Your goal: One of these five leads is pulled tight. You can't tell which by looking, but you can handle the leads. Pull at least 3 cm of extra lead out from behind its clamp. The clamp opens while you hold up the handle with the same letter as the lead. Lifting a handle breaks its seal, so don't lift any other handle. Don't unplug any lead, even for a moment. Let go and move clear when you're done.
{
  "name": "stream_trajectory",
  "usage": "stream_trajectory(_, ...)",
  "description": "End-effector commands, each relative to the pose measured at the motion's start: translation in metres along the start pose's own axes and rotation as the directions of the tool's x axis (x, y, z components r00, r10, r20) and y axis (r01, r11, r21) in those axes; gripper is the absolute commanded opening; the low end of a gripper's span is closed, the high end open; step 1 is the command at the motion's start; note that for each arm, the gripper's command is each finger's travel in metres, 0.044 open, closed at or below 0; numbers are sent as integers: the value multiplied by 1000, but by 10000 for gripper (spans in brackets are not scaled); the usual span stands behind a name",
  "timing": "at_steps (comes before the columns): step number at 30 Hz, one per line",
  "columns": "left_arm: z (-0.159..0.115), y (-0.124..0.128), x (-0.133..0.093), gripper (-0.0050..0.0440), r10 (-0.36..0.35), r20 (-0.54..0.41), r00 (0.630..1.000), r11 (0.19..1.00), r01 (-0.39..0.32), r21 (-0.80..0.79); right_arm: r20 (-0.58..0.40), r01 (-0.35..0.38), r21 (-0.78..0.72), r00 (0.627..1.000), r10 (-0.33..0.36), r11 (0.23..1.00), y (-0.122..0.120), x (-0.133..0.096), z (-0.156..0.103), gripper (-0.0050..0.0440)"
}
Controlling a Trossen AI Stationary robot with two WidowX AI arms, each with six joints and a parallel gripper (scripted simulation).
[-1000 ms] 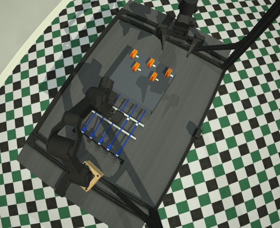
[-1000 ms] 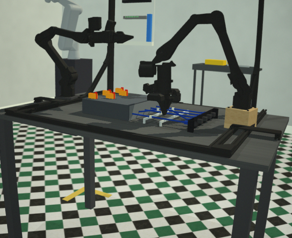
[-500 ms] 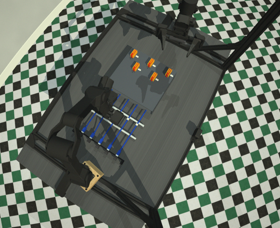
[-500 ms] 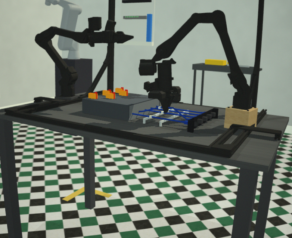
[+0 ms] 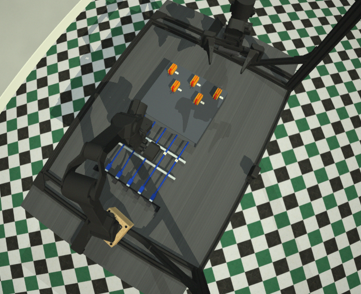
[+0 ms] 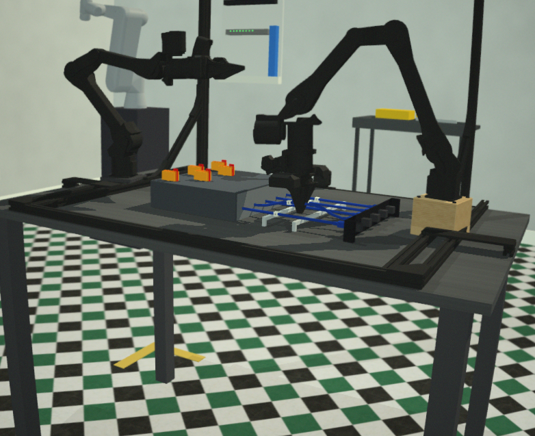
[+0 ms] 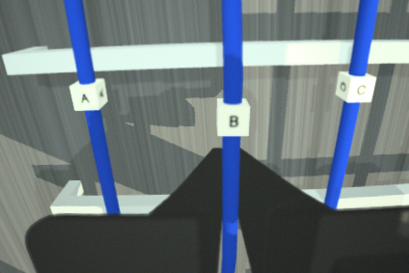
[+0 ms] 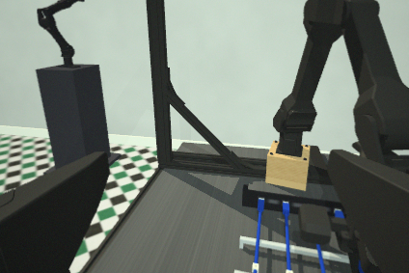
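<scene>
Leads A (image 7: 101, 152), B (image 7: 232, 66) and C (image 7: 364, 27) carry white lettered tags in the left wrist view; lead B's lettered tag (image 7: 233, 118) looks nearer the camera. My left gripper (image 7: 226, 156) (image 6: 299, 210) is shut on lead B just past that tag, with the lead raised off the supports. Two more blue leads (image 5: 156, 166) (image 5: 171, 171) show at one end of the row in the top view. Several orange handles (image 5: 194, 81) (image 6: 170, 175) stand on the grey box (image 5: 162, 107) (image 6: 189, 198); their letters are unreadable. My right gripper (image 5: 225, 68) (image 8: 218, 160) is open and empty, high beyond the box.
Two white support rails (image 5: 172, 177) (image 7: 159, 58) cross beneath the leads. The black socket bar (image 5: 156, 208) (image 6: 349, 230) holds the blue plugs. A wooden block (image 5: 124, 225) (image 6: 440, 217) (image 8: 287, 172) stands under the left arm's base. Dark frame beams run around the table edges.
</scene>
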State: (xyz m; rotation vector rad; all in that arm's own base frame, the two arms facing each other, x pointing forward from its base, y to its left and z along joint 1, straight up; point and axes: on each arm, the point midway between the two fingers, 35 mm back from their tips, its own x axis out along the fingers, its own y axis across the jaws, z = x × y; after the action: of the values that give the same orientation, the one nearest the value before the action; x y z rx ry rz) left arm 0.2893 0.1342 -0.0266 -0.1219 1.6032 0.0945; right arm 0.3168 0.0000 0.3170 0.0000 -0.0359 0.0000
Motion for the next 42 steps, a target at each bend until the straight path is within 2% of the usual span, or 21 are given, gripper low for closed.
stream_trajectory(1, -2, -1, 11, -50, -3, -10, 1000, 1000, 3, 0, 14, 0, 0, 1000, 0, 1000, 0, -1, 6, 440)
stream_trajectory(11, -2, -1, 11, -50, -3, -10, 1000, 1000, 3, 0, 14, 0, 0, 1000, 0, 1000, 0, -1, 6, 440)
stream_trajectory(12, 4, 1, -33, 209, 6, 20, 1000, 1000, -6, 0, 14, 0, 0, 1000, 0, 1000, 0, -1, 6, 440)
stream_trajectory(28, 4, 1, -33, 209, 6, 20, 1000, 1000, -6, 0, 14, 0, 0, 1000, 0, 1000, 0, -1, 6, 440)
stream_trajectory(29, -1, -1, -25, 209, -3, -4, 1000, 1000, 3, 1, -52, 8, 8, 999, -8, 1000, -7, -4, -1, 209)
stream_trajectory(30, -1, -1, -25, 209, -3, -4, 1000, 1000, 3, 1, -117, 17, 15, 993, -16, 1000, -15, -7, -8, 209)
stream_trajectory(33, -1, -1, -25, 209, -3, -4, 1000, 1000, 3, 1, -310, 47, 33, 950, -34, 998, -37, -15, -30, 209)
stream_trajectory(36, -1, -1, -25, 209, -3, -4, 1000, 1000, 3, 1, -482, 78, 44, 875, -47, 996, -59, -24, -51, 209)
stream_trajectory(39, -1, -1, -25, 209, -3, -4, 1000, 1000, 3, 1, -594, 108, 49, 803, -58, 993, -81, -32, -73, 209)
stream_trajectory(42, -1, -1, -25, 209, -3, -4, 1000, 1000, 3, 1, -698, 139, 49, 713, -66, 989, -103, -41, -94, 209)
